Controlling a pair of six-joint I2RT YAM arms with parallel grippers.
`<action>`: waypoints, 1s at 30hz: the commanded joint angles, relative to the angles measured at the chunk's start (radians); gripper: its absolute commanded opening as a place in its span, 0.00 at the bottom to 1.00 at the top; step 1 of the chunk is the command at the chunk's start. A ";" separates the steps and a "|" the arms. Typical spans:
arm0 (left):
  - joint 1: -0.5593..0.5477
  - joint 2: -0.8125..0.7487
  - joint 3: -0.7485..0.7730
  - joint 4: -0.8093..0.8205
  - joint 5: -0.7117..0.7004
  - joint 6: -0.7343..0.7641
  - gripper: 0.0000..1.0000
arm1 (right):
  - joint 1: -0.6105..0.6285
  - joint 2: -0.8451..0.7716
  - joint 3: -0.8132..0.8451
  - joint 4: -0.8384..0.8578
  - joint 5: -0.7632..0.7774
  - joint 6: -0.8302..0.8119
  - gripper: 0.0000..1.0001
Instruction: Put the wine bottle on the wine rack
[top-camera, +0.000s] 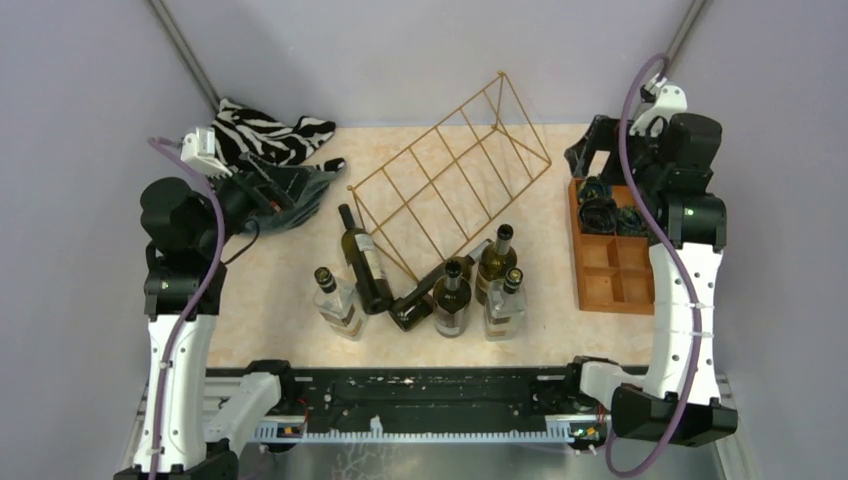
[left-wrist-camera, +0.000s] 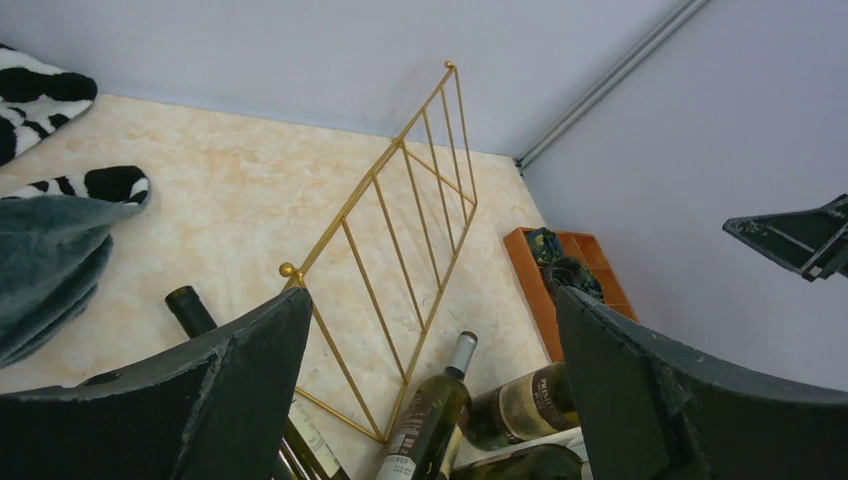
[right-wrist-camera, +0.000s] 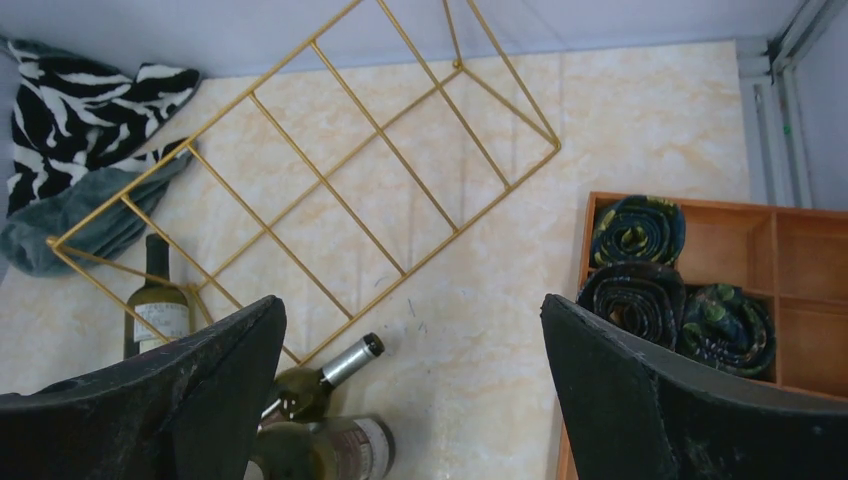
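One wine rack (top-camera: 450, 170), a gold wire wedge, stood near the middle of the table, skewed toward 1 o'clock, with none of its cells filled. Six wine bottles (top-camera: 365, 258) were clustered at the rack's 6 o'clock side, on the tabletop and none on the rack. One orange tray (top-camera: 612, 285) sat at 3 o'clock with three rolled cloths (top-camera: 600, 212) in its far compartments. One zebra-print cloth (top-camera: 270, 135) and one grey cloth (right-wrist-camera: 60, 225) lay at 10 o'clock. The left gripper (left-wrist-camera: 430, 300) hung released at 9 o'clock, jaws spread wide and grasping nothing. The right gripper (right-wrist-camera: 412, 308) at 2 o'clock was equally spread and empty. The tabletop (top-camera: 270, 290) was beige and marbled, enclosed by pale grey walls (top-camera: 90, 90).
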 joint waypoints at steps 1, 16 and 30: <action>-0.018 -0.029 0.045 0.027 0.035 0.014 0.98 | 0.015 -0.011 0.124 0.006 0.035 0.024 0.99; -0.040 -0.040 0.021 0.219 0.328 -0.092 0.99 | 0.032 -0.018 0.190 -0.124 -0.522 -0.385 0.99; -0.052 -0.002 0.018 0.293 0.496 -0.096 0.99 | 0.036 -0.031 0.089 -0.115 -0.591 -0.522 0.99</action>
